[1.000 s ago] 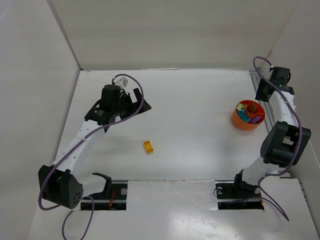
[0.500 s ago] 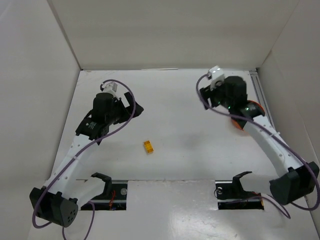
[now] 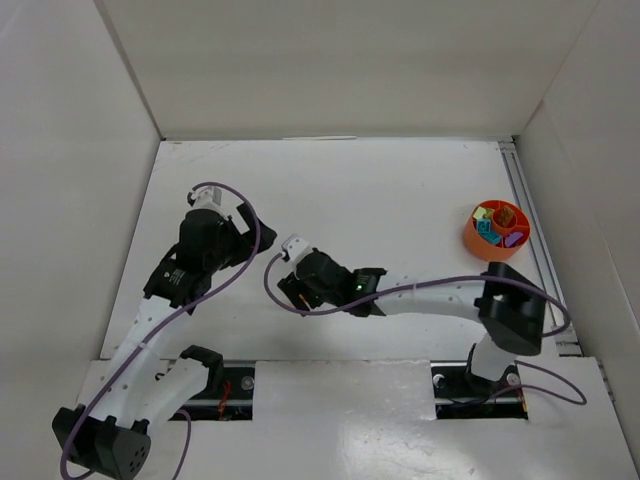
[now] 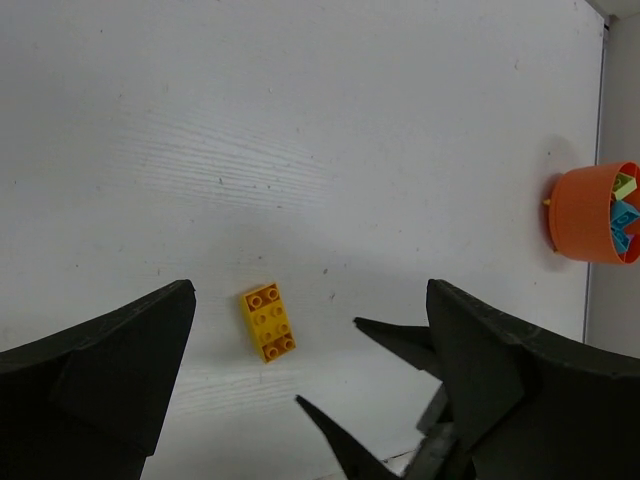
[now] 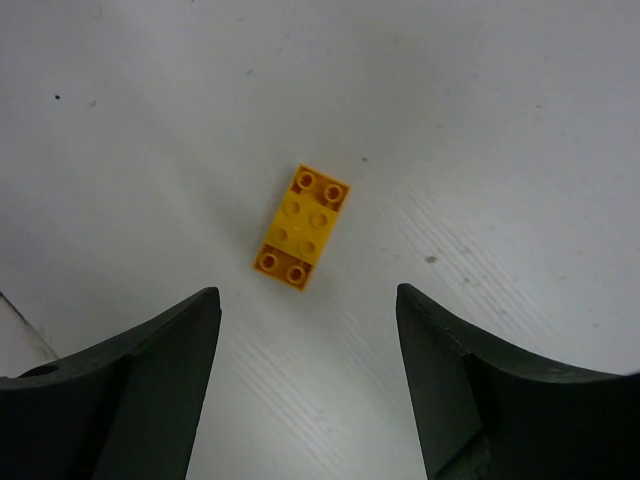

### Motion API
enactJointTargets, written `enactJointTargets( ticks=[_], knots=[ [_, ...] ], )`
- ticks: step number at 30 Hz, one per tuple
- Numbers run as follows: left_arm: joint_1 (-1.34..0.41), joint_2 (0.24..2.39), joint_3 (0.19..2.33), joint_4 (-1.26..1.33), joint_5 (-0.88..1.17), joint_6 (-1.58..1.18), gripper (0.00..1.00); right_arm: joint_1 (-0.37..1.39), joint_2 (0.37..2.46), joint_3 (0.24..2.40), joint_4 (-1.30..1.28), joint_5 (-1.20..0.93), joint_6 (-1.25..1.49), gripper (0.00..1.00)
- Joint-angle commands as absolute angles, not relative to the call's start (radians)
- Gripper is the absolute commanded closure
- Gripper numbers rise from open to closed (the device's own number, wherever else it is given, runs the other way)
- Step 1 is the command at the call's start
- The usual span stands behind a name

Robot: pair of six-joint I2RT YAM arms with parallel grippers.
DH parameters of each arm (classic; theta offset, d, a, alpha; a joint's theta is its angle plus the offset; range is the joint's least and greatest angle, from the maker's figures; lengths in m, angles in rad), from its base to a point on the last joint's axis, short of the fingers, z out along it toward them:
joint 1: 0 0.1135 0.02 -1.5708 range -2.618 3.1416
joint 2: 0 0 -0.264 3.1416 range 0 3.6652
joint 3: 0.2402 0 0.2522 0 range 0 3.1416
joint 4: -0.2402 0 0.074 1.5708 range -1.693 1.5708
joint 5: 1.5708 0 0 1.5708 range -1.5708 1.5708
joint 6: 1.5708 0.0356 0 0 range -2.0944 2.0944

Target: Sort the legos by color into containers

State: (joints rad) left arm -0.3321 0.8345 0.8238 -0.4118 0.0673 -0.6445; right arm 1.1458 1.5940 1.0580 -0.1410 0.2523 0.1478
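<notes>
r gripper (image 5: 305, 298) jaws partly spread, empty, hovering above yellow lego (image 5: 302, 227), prob not touching it; l gripper (image 4: 310, 292) wide open, empty, nearby.

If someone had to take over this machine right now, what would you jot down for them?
Left gripper: open, empty, above the table, looking toward the yellow brick.
Right gripper: open, empty, poised over that brick, not touching it.
Bowl: far right of the table, with several coloured bricks in its compartments.
Done: every brick in view but one is in the bowl.
Left: grasp the yellow brick, carry it to the bowl, and drop it in its colour's compartment.
</notes>
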Motion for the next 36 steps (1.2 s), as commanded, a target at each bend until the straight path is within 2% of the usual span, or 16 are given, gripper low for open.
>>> enactJointTargets(
  ticks=[1, 10, 19, 21, 25, 26, 32, 36],
  knots=[
    [-0.336, 0.798, 0.816, -0.413, 0.061, -0.640, 0.00, 1.192, 1.696, 1.170, -0.055, 0.381, 0.297, 0.24],
    [-0.336, 0.713, 0.816, -0.445, 0.042, -0.611, 0.00, 1.192, 1.911, 1.278, -0.055, 0.483, 0.394, 0.24],
    [-0.336, 0.713, 0.825, -0.454, 0.023, -0.620, 0.00, 1.192, 1.987, 1.287, -0.055, 0.476, 0.457, 0.32],
    [-0.336, 0.713, 0.825, -0.454, 0.023, -0.620, 0.00, 1.192, 1.987, 1.278, -0.055, 0.476, 0.469, 0.38],
    [-0.336, 0.723, 0.825, -0.454, 0.014, -0.620, 0.00, 1.192, 1.973, 1.258, -0.055, 0.476, 0.469, 0.68],
    [-0.336, 0.723, 0.825, -0.454, 0.014, -0.620, 0.00, 1.192, 1.944, 1.247, -0.055, 0.476, 0.469, 0.71],
    [-0.336, 0.742, 0.825, -0.436, 0.026, -0.620, 0.00, 1.149, 1.784, 1.186, -0.055, 0.525, 0.430, 0.79],
    [-0.336, 0.791, 0.825, -0.394, 0.084, -0.606, 0.00, 0.982, 1.577, 1.079, -0.055, 0.511, 0.358, 0.80]
  ],
)
